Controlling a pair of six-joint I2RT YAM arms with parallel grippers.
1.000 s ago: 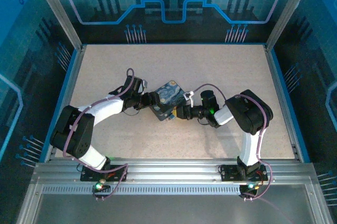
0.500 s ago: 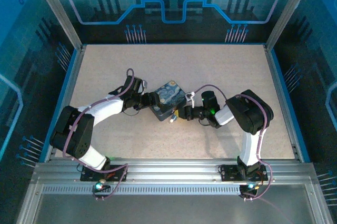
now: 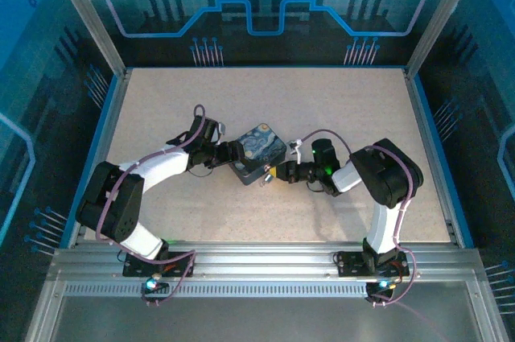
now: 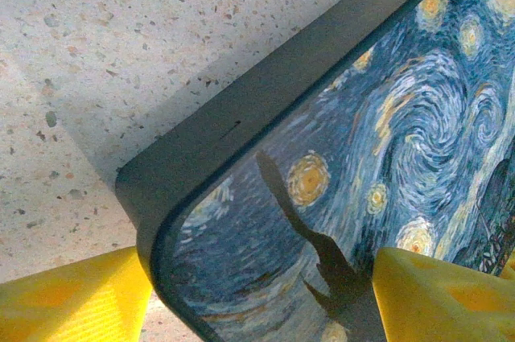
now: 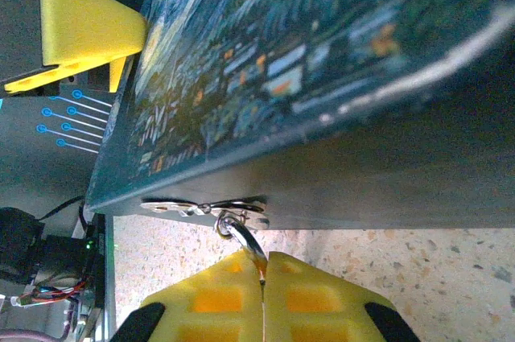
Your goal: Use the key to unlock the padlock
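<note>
Overhead, the left gripper (image 3: 228, 151) clasps the far-left end of the swirl-patterned box (image 3: 259, 147). The right gripper (image 3: 273, 171) sits at the box's near-right edge, its fingers drawn together since a second ago, while the box and left arm are unmoved. From the left wrist, yellow fingers (image 4: 72, 298) bracket the box's corner; from the right wrist, the pads (image 5: 209, 302) are pressed together, the padlock's curved shackle reaching up to the hasp (image 5: 201, 207) at the box's side wall.
</note>
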